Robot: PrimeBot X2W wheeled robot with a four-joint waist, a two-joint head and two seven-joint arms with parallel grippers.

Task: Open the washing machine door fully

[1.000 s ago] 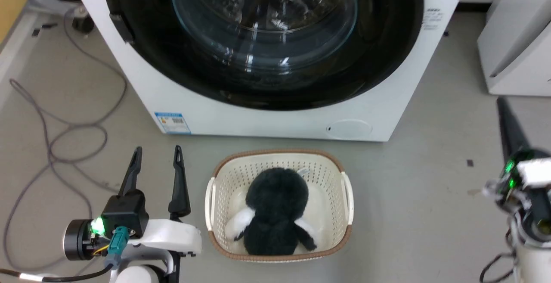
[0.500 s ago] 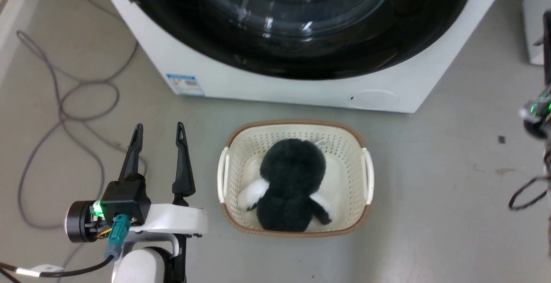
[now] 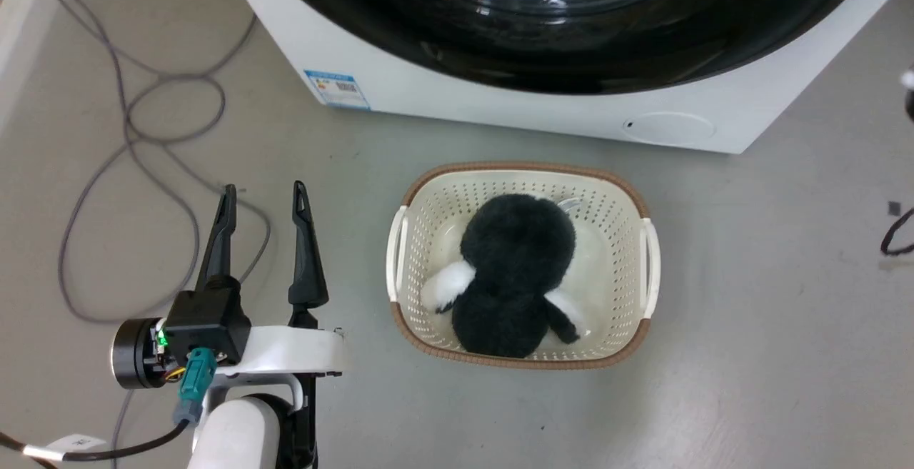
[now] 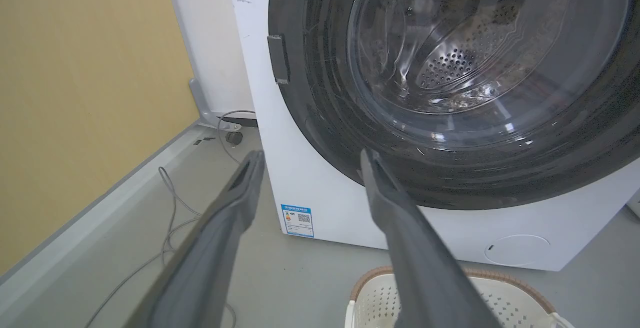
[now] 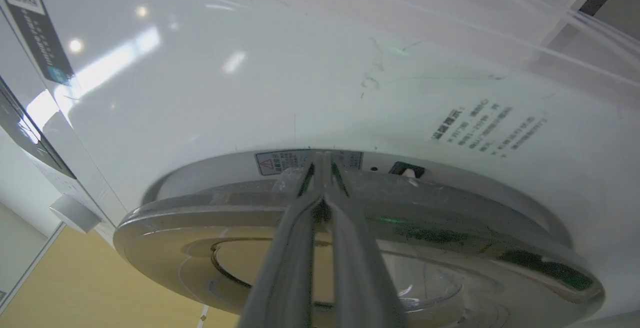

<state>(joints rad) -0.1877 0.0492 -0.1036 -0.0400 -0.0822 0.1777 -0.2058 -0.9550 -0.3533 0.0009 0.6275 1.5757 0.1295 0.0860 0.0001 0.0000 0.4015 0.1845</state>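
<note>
Grey floor [image 3: 750, 276] runs up to the white washer [image 3: 500, 108], whose black-rimmed door [image 3: 571, 55] fills its front. A blue label [image 3: 337, 88] sits low near the washer's left corner. Before the washer stands a cream basket [image 3: 648, 262] with a black-and-white plush toy [image 3: 514, 269] inside. The left hand [image 3: 264, 190] hovers over the floor to the left of the basket, fingers spread and empty, pointing toward the washer. The right hand [image 5: 320, 156] has its fingers pressed together, tips at the door's edge where the rim meets the white front. Whether the door is ajar there, I cannot tell.
</note>
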